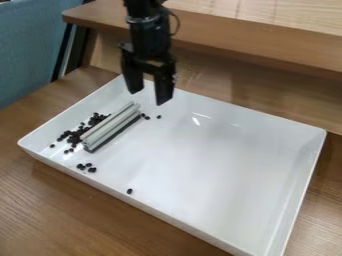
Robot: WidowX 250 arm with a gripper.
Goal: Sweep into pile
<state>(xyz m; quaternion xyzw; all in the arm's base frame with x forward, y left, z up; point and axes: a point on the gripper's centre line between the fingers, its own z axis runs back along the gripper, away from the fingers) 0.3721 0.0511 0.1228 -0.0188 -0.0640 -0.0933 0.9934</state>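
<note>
Where the long silver metal bar lay: below the fingers, apart.
Black two-finger gripper: hung empty, fingers wide.

A wooden shelf stands near blue fabric.

The tray is plain glossy white, with pale highlights. The small pieces are black, and the bar is silvery grey with darker lengthwise stripes. The end effector is black. The table is brown with streaky wood grain; the shelf is a lighter, warmer brown. The fabric is muted blue.
</note>
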